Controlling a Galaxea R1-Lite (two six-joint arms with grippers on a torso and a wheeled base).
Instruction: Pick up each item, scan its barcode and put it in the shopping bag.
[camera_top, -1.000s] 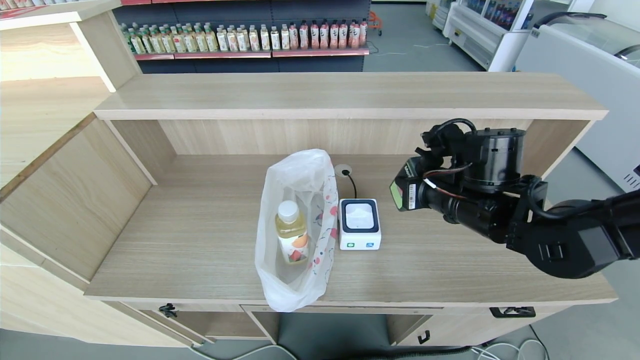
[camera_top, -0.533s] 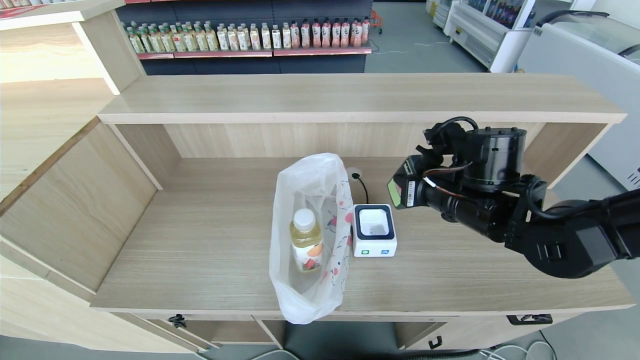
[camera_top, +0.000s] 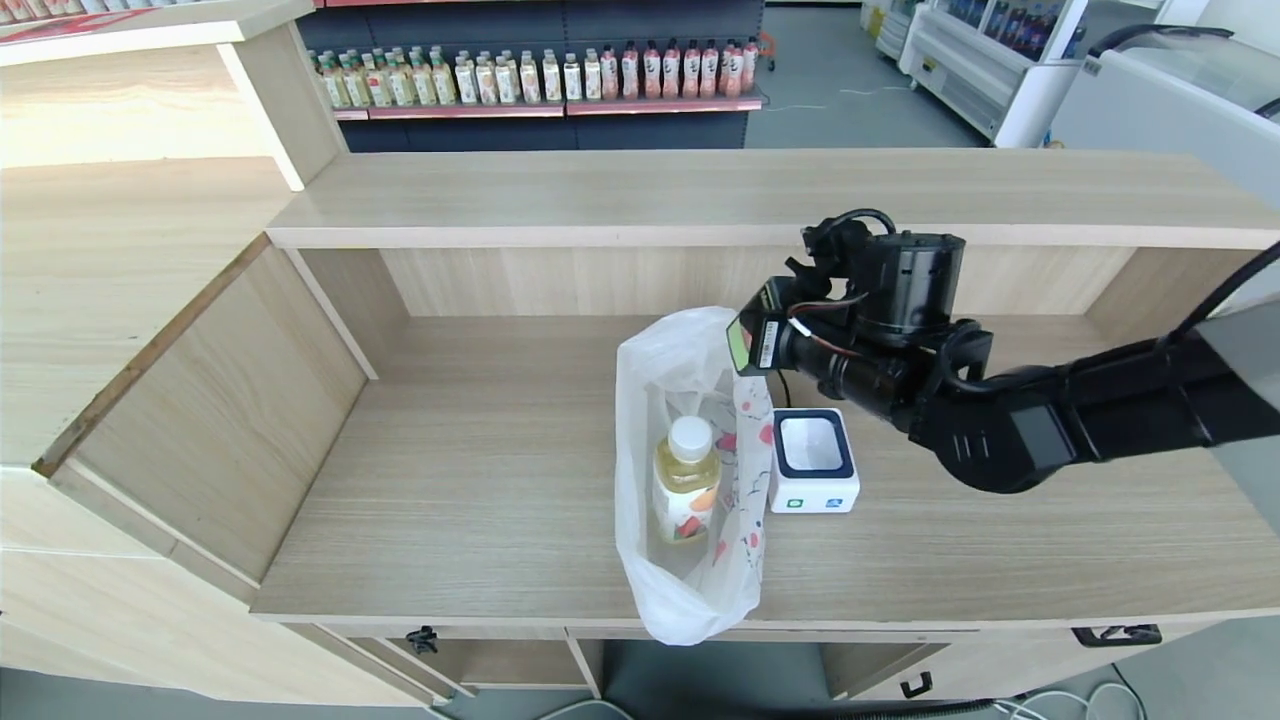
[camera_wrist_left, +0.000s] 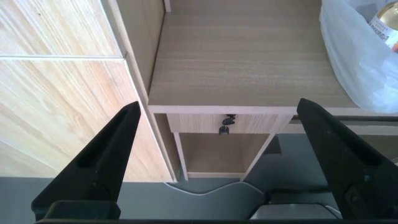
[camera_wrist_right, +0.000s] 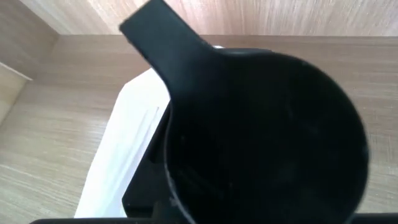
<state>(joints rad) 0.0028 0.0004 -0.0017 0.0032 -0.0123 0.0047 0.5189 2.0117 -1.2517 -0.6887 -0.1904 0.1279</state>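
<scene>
Head view puts my right hand (camera_top: 752, 342), whose grip I cannot tell, near the bag (camera_top: 690, 600) that holds the upright bottle (camera_top: 686, 480) beside the scanner (camera_top: 812, 470); catching its thin rim could tip both off the desk (camera_top: 480, 480) edge.

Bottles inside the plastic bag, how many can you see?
1. The bottle stands upright inside the shopping bag on the counter, next to the scanner. The bag's folds might hide another.
</scene>
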